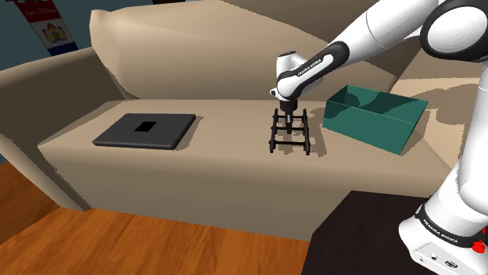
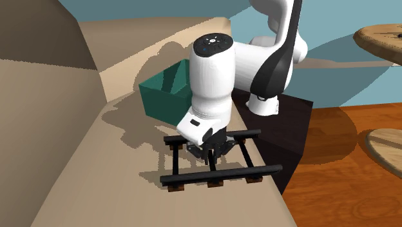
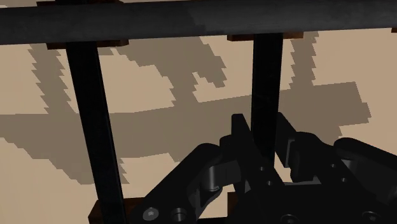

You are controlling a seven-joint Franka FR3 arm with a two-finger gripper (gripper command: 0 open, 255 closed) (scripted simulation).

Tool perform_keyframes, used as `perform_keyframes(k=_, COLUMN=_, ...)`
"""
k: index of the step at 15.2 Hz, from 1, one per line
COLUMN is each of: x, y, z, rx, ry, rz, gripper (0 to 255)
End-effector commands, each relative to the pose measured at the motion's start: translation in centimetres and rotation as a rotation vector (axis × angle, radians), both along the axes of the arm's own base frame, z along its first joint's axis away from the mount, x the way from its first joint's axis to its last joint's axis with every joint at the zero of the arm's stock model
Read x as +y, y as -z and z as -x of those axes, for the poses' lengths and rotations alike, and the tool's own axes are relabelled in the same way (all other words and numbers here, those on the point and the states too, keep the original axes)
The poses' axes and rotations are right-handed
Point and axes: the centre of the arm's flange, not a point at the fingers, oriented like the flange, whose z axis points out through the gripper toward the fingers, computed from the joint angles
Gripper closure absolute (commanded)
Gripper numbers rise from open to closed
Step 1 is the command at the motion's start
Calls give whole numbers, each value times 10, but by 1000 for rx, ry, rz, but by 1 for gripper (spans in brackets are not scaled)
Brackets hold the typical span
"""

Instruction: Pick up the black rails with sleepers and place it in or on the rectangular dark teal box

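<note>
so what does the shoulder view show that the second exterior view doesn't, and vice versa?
Shoulder view: a dark flat slab lying well off to the picture's left of the arm. Second exterior view: two round wooden tabletops at the picture's right. Both: the gripper down on the black rails, with the teal box close by.

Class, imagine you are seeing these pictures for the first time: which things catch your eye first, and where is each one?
The white arm reaches down to the middle of the beige surface, its black gripper clasping a crossbar of the black rails with sleepers. Beside them, toward the shoulder view's right, stands an open dark teal box; to the left lies a flat dark grey slab.
</note>
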Motion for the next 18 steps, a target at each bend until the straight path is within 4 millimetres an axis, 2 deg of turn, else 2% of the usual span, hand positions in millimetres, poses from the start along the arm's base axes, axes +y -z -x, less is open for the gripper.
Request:
perform_keyframes(k=1, x=0, y=-11, z=0, rx=0, ry=0, rz=0, gripper=255)
perform_keyframes(k=18, x=0, y=-101, z=0, rx=0, ry=0, rz=0, gripper=255)
